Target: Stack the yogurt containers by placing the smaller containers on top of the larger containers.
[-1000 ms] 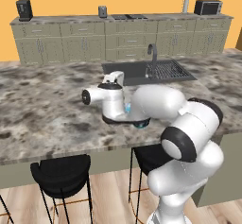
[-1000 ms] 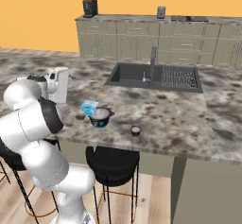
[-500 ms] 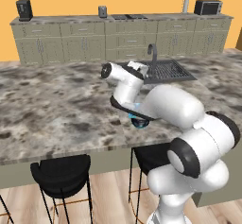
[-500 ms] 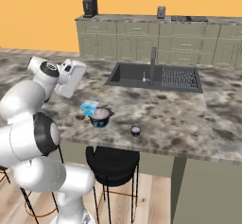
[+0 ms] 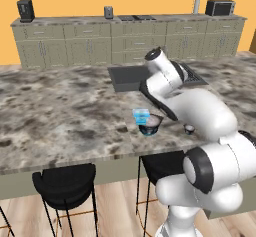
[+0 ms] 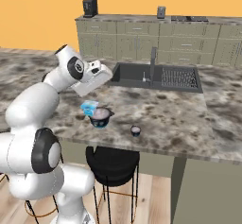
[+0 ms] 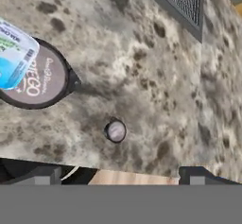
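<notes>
One small pot is judged to be placed already: the blue pot (image 7: 12, 53) is seen at the left edge of the hand view, lying across the pale top of the tub (image 7: 40, 79). In the left base view the blue pot (image 5: 141, 115) sits at the upper left of the tub (image 5: 151, 125), just right of centre; in the right base view the same pair, blue pot (image 6: 88, 107) on tub (image 6: 100, 118), lies left of centre, near the counter's (image 6: 179, 119) front edge.

The dark pot (image 7: 115, 131) is left to be stacked. It stands alone on the counter, below centre in the hand view, apart from the tub, and right of the tub in both base views (image 6: 135, 131) (image 5: 189, 129).

The gripper (image 7: 120, 173) is held wide open and empty, its tips at the bottom of the hand view with the dark pot just above and between them. The task is judged about half done: the dark pot has yet to be grasped and set on the tub.
</notes>
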